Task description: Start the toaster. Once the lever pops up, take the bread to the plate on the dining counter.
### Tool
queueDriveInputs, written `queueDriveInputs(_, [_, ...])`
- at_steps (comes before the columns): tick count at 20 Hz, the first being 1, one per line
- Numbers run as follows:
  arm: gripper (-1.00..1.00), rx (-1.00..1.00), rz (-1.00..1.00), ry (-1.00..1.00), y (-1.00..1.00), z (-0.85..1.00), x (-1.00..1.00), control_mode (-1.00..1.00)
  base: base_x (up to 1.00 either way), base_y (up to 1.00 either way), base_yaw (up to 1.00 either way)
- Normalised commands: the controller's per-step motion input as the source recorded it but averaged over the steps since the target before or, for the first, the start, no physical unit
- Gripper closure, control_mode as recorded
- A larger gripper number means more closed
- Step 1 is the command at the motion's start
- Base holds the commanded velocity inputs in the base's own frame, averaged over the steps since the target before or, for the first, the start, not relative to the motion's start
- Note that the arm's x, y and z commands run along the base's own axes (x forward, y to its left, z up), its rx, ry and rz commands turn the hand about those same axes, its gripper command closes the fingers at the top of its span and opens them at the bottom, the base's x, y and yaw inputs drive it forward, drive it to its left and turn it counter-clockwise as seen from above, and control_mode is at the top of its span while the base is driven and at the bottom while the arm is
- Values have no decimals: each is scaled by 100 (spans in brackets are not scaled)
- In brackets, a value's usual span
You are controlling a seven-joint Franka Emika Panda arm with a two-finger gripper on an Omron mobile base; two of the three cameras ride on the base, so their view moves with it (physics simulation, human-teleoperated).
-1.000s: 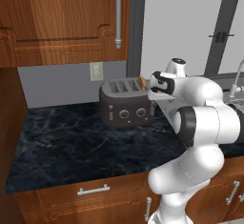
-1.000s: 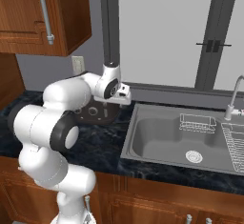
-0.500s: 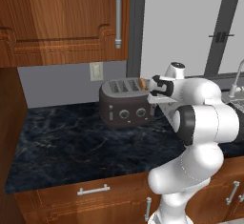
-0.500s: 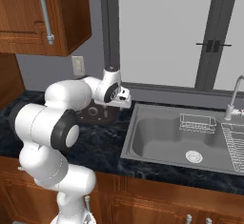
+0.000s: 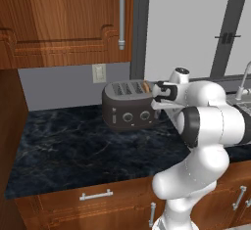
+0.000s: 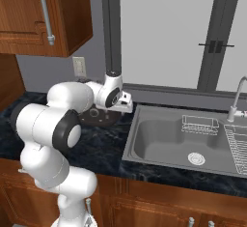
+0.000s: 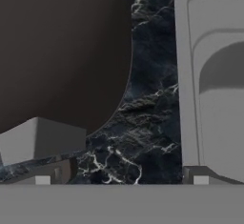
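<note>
I have my gripper (image 7: 119,178) spread wide with nothing between its two fingertips (image 7: 45,173), pointing down at the right end of the toaster (image 5: 130,106). That one toaster sits on the black marble worktop (image 5: 73,150) under the wall cabinet (image 5: 63,21). I count one slice of bread (image 5: 146,85) standing in its right-hand slot, and two silver knobs (image 5: 127,118) on its front. One sink (image 6: 178,141) lies just beside.

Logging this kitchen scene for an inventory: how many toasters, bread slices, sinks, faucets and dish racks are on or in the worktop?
Toaster: 1
Bread slice: 1
Sink: 1
Faucet: 1
Dish rack: 1
Total: 5
</note>
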Motion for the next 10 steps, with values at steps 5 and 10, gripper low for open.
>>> queueDriveInputs(5, [-100,0,0,0,0,-16,0,-100,0,0,0])
queueDriveInputs(10, [-100,0,0,0,0,-12,0,-100,0,0,0])
